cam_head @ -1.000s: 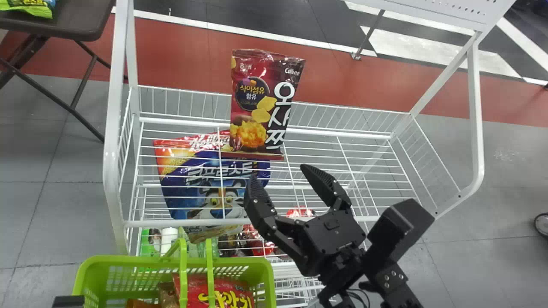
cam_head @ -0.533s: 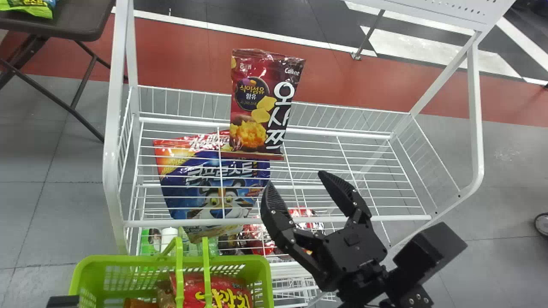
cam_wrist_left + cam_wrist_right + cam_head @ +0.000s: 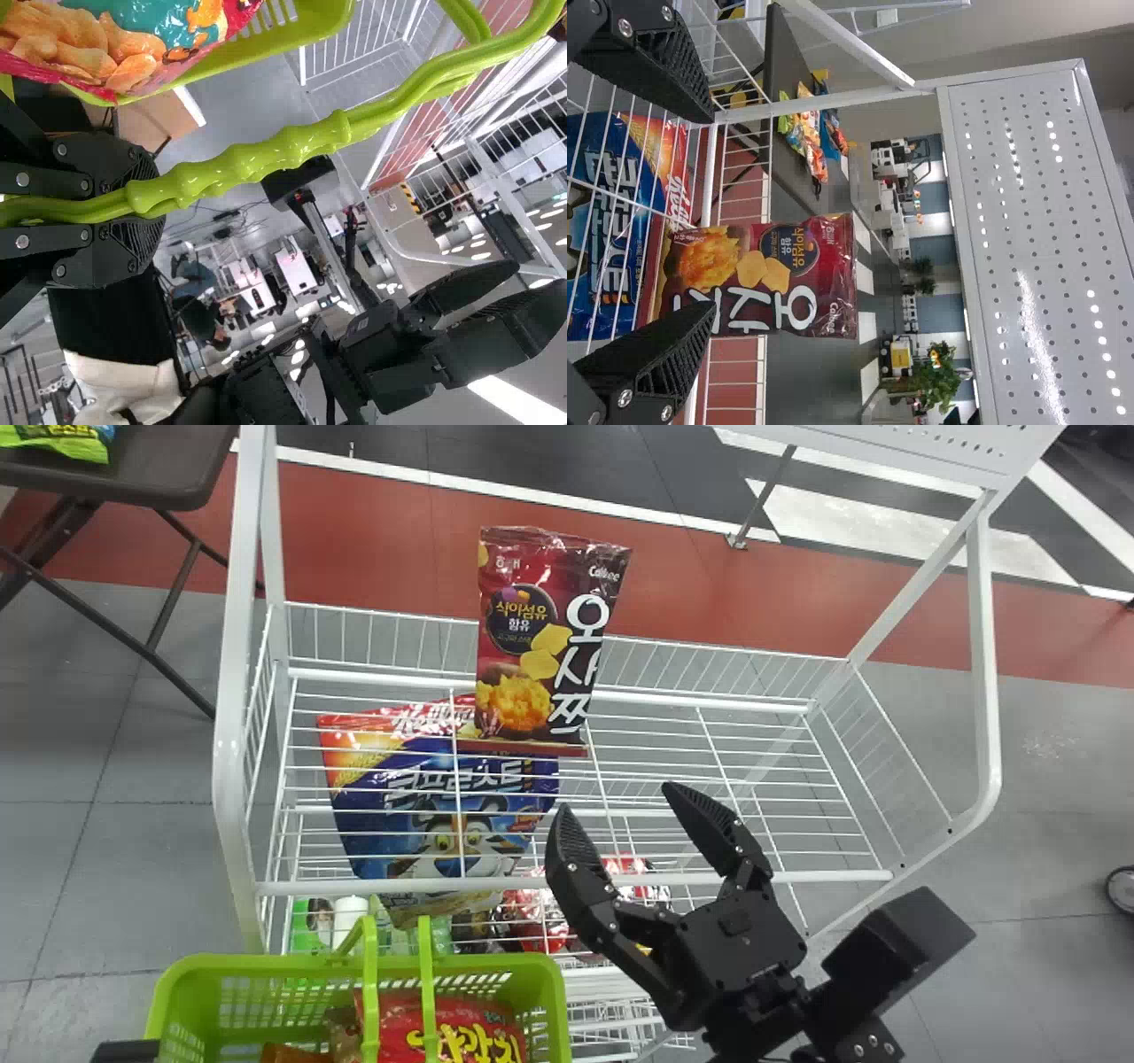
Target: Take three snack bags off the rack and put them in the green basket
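"Green basket (image 3: 283, 964) nearest, by the front left corner of the rack (image 3: 354, 887). Left gripper (image 3: 146, 209) closed round its handle (image 3: 257, 173). The other?"

"Right gripper (image 3: 615, 797): fingers spread wide, nothing held, near the front edge."

"And the dark red snack bag (image 3: 549, 638)?"

"Farther off, at the back edge, left of centre. Long axis upright, printed face toward the robot. Estimate: light, soft, slippery film, crushable contents (probably a good deal of air). Suggest gripping across both side edges, mid-height, lightly."
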Robot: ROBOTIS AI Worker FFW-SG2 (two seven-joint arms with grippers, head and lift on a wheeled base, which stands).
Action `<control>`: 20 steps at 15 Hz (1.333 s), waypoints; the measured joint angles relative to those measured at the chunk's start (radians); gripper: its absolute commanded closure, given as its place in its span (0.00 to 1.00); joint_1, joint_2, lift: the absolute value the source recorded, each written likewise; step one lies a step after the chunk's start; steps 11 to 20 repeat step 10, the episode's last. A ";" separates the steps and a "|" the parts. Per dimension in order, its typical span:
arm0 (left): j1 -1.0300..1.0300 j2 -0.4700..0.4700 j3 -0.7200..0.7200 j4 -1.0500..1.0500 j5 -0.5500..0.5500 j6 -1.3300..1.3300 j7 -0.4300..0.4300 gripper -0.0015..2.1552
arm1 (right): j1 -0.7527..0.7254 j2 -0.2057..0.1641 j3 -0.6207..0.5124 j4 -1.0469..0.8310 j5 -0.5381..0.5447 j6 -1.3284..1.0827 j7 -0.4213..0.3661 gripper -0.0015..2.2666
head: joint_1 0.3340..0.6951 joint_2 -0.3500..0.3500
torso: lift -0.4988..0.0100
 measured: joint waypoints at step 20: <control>0.001 -0.001 0.000 0.001 0.001 -0.007 -0.003 0.79 | 0.000 0.002 0.000 0.000 0.000 -0.013 0.002 0.03 | 1.00 0.00 | 0.93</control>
